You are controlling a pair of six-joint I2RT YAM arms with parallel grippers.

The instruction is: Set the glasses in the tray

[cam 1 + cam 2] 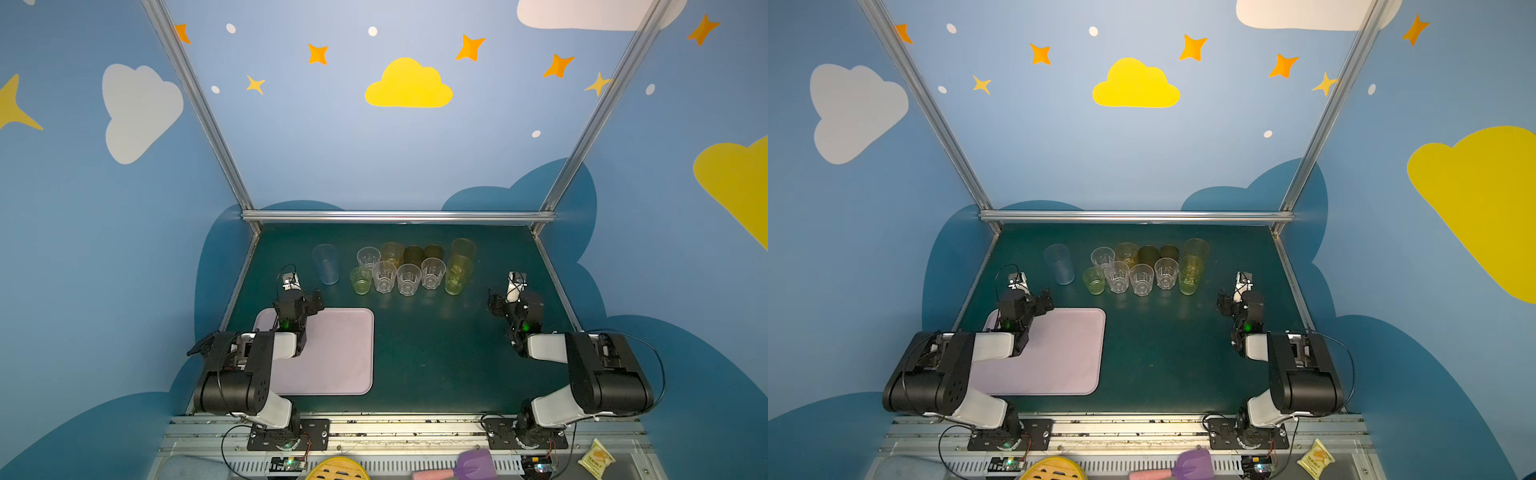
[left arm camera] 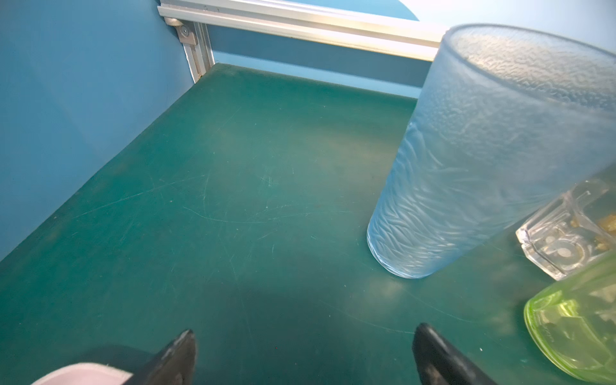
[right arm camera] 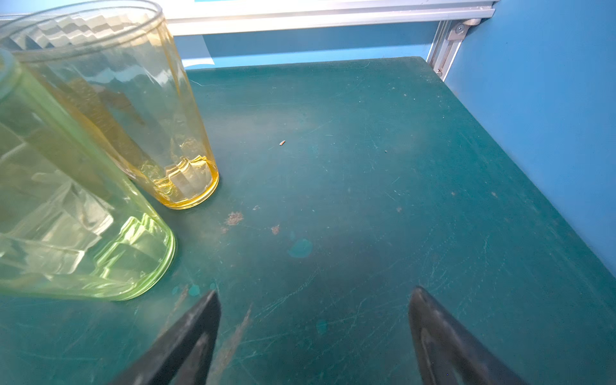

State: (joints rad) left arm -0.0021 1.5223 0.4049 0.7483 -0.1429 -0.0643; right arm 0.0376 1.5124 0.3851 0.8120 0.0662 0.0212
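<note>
The glasses (image 1: pixel 409 279) stand upright in a cluster at the back middle of the green table in both top views: several short clear, green, yellow and brown ones. A tall pale blue glass (image 1: pixel 326 264) (image 2: pixel 466 160) stands apart at the cluster's left end. At its right end are a tall yellow-green glass (image 1: pixel 457 276) (image 3: pixel 66 216) and a tall amber glass (image 1: pixel 463 249) (image 3: pixel 133 110). The lilac tray (image 1: pixel 340 353) lies empty at the front left, partly under my left arm. My left gripper (image 1: pixel 291 286) (image 2: pixel 305 333) is open, short of the blue glass. My right gripper (image 1: pixel 515 286) (image 3: pixel 315 293) is open beside the yellow-green glass.
An aluminium rail (image 1: pixel 397 216) and blue walls close off the table's back and sides. In front of the table, off its edge, lie a purple spatula (image 1: pixel 473 463), a yellow packet (image 1: pixel 596 457) and a yellow round thing (image 1: pixel 337 469).
</note>
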